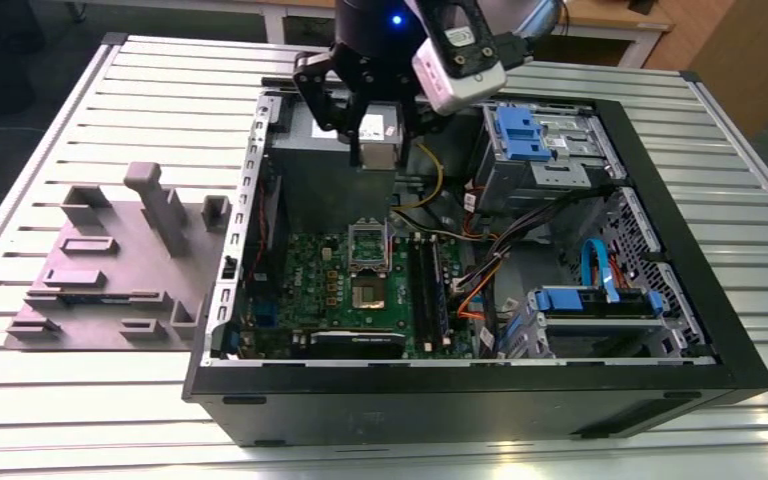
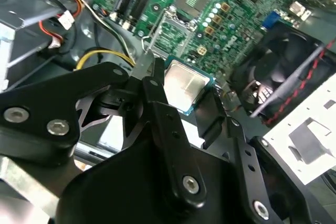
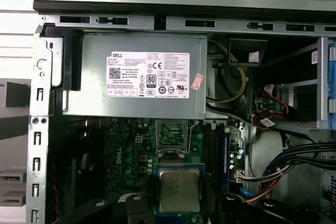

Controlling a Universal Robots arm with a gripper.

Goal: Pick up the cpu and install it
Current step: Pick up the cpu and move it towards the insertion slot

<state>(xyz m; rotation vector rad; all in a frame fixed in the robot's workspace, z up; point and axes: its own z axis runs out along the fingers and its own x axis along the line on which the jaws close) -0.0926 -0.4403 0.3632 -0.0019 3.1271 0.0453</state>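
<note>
The pincer (image 2: 184,88) is closed partway on the cpu (image 3: 178,190), its two fingers pressing on opposite edges of the chip. The cpu sits flat between them, metal top facing up toward the wrist, its green rim showing. Being square, it has no longer side. Well below the pincer, the green motherboard (image 1: 311,285) lies inside the open computer case (image 1: 491,405) on the slatted desk (image 1: 157,100).

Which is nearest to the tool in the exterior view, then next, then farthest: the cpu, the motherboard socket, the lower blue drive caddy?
1. cpu: clamped in the tool, above the power supply.
2. motherboard socket: deeper down, near the exterior view's middle.
3. lower blue drive caddy: low on the exterior view's right, clearly farthest.
</note>
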